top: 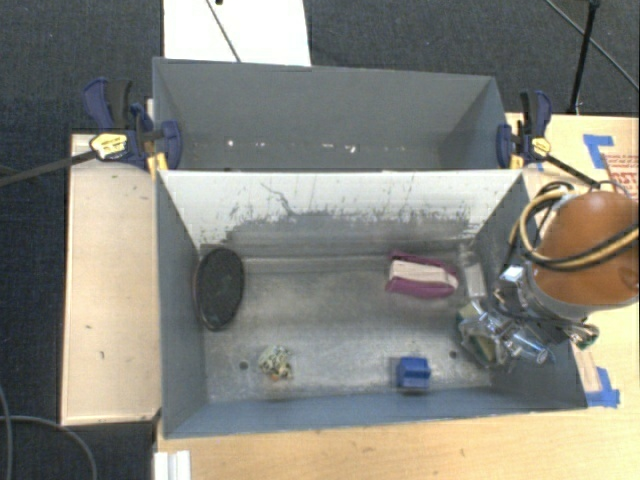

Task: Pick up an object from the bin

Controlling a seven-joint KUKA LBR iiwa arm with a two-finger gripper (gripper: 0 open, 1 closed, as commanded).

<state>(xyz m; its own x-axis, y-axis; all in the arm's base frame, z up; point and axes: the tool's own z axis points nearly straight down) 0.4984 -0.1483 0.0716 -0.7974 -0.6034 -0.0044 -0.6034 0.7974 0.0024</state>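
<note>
Near the front wall of the grey metal bin (330, 218), a little right of the middle, lies a small blue block (412, 372) flat on the floor. It is the thing nearest to the gripper (492, 343), which stands low in the front right corner, just beside the block but not over it. Whether the gripper is spread or closed I cannot tell, because its metal parts are too tangled to read, and I see nothing clearly held in it.

Behind the block, toward the back wall, lies a purple and white rounded piece (422, 276). Far to the left are a small crumpled yellowish scrap (275, 363) and a dark grey oval stone-like lump (220, 286).

I think the danger is the corner. The gripper is very near the sloped right wall and could scrape it. The blue block is small and low, so a touch from the side may push it along the floor instead of catching it.
</note>
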